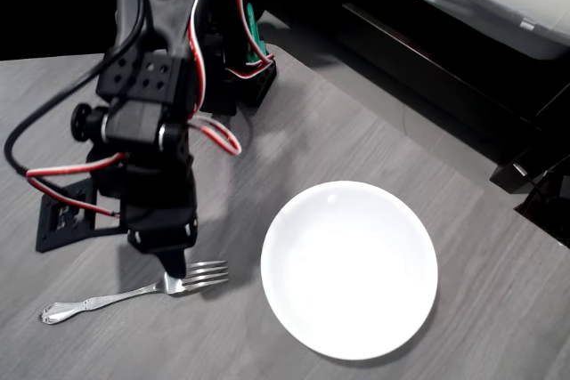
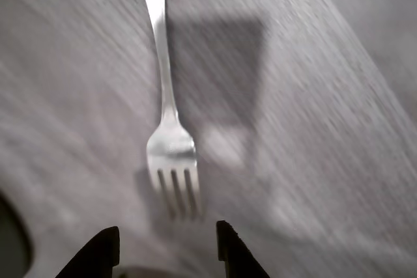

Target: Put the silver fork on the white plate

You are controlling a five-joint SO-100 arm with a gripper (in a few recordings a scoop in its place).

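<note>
Black two-finger gripper (image 2: 168,244) open, hovering over the tines of the slim shiny silver fork (image 1: 134,292), which lies flat on the grey wood-grain table (image 1: 499,309) beside the round glossy white plate (image 1: 349,269), apparently lining up a pinch near the neck.

A grey wood-grain table (image 1: 445,246) carries the white plate (image 1: 349,269), which sits toward five o'clock in the overhead view. The silver fork (image 1: 134,293) lies flat on the bare top toward seven o'clock, tines aimed at the plate but apart from it (handle end trailing toward eight). A black bracket (image 1: 62,216) on the gripper is at nine o'clock, and the arm's base (image 1: 240,60) stands at twelve.
</note>
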